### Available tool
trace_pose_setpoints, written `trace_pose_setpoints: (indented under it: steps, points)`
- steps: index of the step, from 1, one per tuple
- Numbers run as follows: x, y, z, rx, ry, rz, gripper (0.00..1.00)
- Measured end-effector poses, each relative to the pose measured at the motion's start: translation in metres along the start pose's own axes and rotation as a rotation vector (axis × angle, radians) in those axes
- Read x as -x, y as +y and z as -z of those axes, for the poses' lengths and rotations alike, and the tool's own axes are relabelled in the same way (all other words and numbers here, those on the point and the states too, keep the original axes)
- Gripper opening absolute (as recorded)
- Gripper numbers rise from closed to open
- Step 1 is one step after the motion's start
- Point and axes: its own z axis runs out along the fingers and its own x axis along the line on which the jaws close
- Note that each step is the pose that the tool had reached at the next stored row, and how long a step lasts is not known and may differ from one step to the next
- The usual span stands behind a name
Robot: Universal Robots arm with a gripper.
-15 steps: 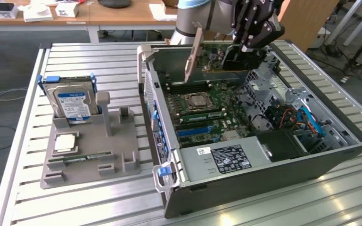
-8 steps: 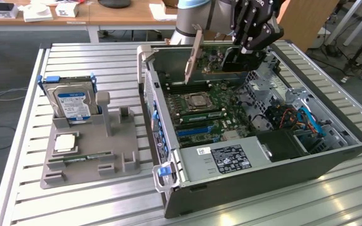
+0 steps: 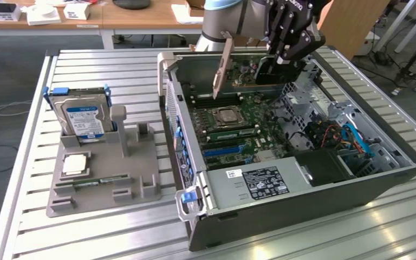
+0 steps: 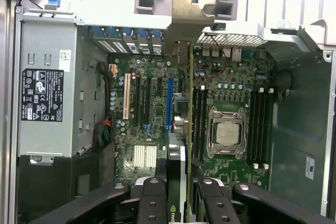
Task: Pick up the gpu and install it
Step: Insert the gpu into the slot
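Fingers (image 4: 152, 203) of the hand (image 3: 286, 58) press on both faces of the gpu (image 3: 262, 73), so the hand is closed on the card and holds it in the air. In the exterior view the gpu hangs on edge over the twelve o'clock end of the open computer case (image 3: 381, 179), above the motherboard (image 3: 266, 116). Its pale bracket (image 3: 225, 62) is tilted and points toward the case's nine o'clock wall. The card is not seated. It sits toward twelve o'clock of the processor socket (image 3: 226, 115), while the blue slots (image 3: 226, 151) lie toward six o'clock of that socket, well apart from the card. The power supply (image 3: 262, 181) fills the six o'clock end of the case.

In the wrist view the gpu shows edge-on between the fingers, with the bracket at its far end and the motherboard spread beneath it. Its edge runs just beside a long blue slot and the memory slots next to the socket.

The case lies on its side on the slatted tabletop (image 3: 121, 233). At the case's nine o'clock stands a grey holder (image 3: 132, 162) carrying an upright hard drive (image 3: 83, 116) with a blue-white label.
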Motion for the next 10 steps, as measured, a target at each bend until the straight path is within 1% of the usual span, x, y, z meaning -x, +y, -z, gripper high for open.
trace_pose_setpoints:
  steps: [6, 10]
  points:
    - [0.0, 0.0, -0.0001, -0.0001, 0.0001, 0.0, 0.27]
    - [-0.0001, -0.0001, -0.0031, -0.0012, 0.0, 0.0, 0.27]
